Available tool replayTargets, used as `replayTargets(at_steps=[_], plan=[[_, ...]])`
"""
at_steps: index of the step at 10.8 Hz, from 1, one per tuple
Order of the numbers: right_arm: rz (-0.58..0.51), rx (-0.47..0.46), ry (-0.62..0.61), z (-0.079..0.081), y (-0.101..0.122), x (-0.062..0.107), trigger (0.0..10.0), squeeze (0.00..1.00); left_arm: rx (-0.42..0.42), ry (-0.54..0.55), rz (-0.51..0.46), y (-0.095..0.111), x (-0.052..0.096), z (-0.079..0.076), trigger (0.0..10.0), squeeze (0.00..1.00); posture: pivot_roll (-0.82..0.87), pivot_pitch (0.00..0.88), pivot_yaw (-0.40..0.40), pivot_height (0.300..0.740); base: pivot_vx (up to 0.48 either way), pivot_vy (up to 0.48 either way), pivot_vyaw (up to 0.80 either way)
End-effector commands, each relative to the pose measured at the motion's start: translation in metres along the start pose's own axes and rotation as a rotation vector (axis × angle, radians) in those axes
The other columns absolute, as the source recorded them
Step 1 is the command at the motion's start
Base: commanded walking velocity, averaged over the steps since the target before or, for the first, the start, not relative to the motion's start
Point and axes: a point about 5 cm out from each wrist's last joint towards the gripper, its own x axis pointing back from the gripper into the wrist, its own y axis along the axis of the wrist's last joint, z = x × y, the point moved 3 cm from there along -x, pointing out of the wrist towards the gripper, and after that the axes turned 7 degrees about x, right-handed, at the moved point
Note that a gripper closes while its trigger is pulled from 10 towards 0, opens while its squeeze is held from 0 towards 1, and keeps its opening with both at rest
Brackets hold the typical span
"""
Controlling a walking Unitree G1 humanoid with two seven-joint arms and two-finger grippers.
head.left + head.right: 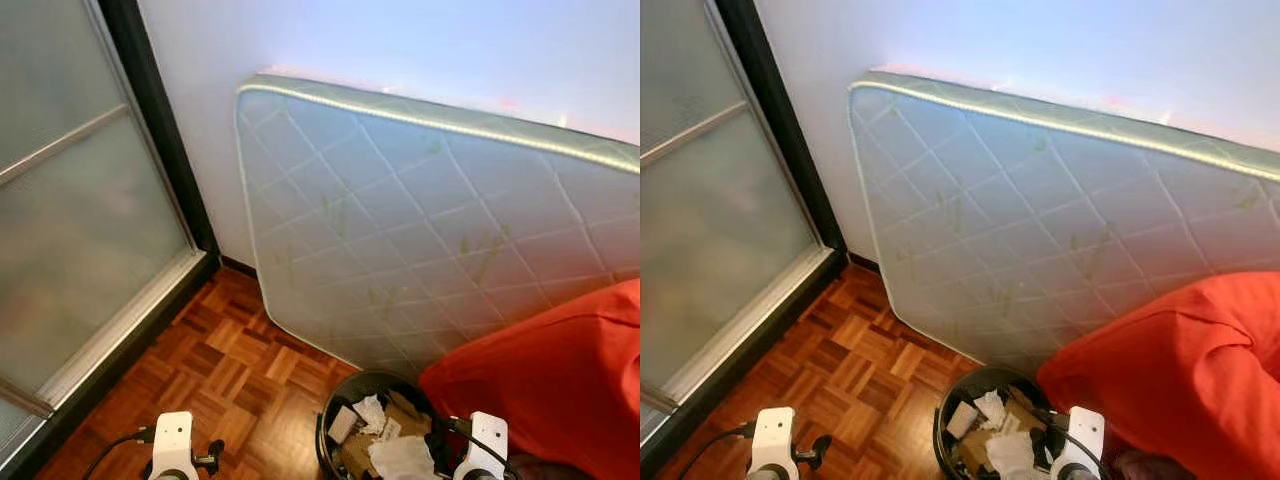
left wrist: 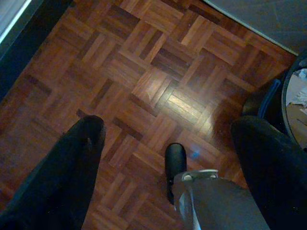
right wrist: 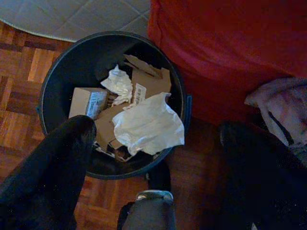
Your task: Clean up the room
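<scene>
Nearest, above glossy wooden parquet floor (image 1: pixel 240 370), the left gripper (image 2: pixel 163 143) and right gripper (image 3: pixel 153 139) both hang with fingers spread, grasping nothing. Under the right one sits a round black plastic bin (image 3: pixel 62 72) holding crumpled white paper (image 3: pixel 148 124) and torn cardboard (image 3: pixel 148 79). Rumpled red fabric (image 1: pixel 550 380) touches its right rim. Behind, a quilted white mattress (image 1: pixel 420 220) leans on the wall; frosted sliding door (image 1: pixel 70 220) far left.

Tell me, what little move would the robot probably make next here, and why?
Probably it draws the right gripper back from above the black trash bin. Its fingers are spread with nothing between them, and crumpled paper already lies on the cardboard scraps in the bin, so that drop looks done. The left gripper hangs open over the parquet floor.
</scene>
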Motion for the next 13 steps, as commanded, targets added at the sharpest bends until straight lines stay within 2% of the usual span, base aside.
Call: replayTargets(at_steps=[1, 13], plan=[[0.019, 0.003, 0.006, 0.0015, -0.0049, 0.0008, 10.0, 0.0, -0.014, -0.003, 0.006, -0.0034, 0.0011, -0.0001, 10.0, 0.0, 0.17, 0.124, -0.003, 0.74, 0.0, 0.0, 0.0], [0.032, -0.004, 0.003, -0.0001, -0.0091, 0.0017, 10.0, 0.0, -0.024, -0.025, 0.01, -0.0047, 0.001, -0.0054, 10.0, 0.0, 0.17, 0.119, -0.003, 0.74, -0.023, 0.0, 0.0]])
